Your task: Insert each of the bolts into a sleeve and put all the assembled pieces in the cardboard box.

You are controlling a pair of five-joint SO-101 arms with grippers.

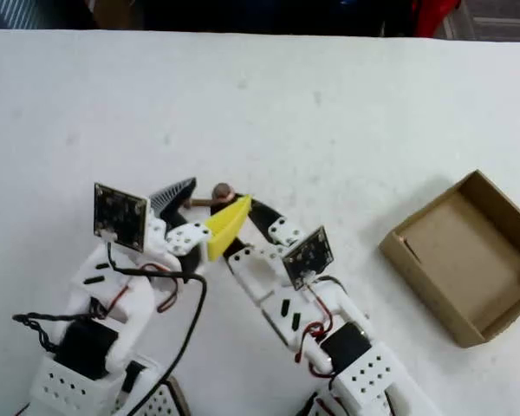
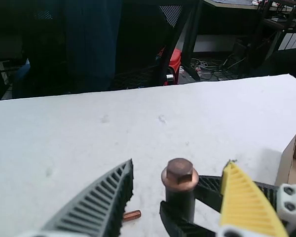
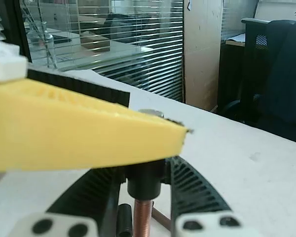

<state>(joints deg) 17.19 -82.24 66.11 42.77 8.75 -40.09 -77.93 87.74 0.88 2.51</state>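
The desk [image 1: 329, 113] was wide and bare, and the cardboard box [image 1: 461, 250] sat well apart from both arms, off toward the right arm's side. That gap was the main hazard. The assembled piece had a long way to travel, and any tilt during the carry could have let the bolt slide back out, since nothing but its head seemed to keep it seated.

The left hand [image 2: 180, 165] was released, with its grey finger [image 2: 101, 205] and yellow finger [image 2: 244, 200] spread to either side of the piece without touching it. Had that hand closed off-centre or pulled away sideways, a finger would likely have clipped the head and twisted the piece in the other hand's grip. The two arms were crowded together, which left little room for a clean retreat.

The right hand [image 3: 144, 183] was clenched on the black sleeve [image 2: 180, 200], holding it roughly upright over the desk. The grip appeared to be on the sleeve alone, so the bolt [image 3: 143, 217], with its head on top and its shank poking out below, was free to shift.

A loose bolt [image 2: 131, 215] lay on the desk close by. A dropped piece or a low sweep of a finger could have sent it rolling.
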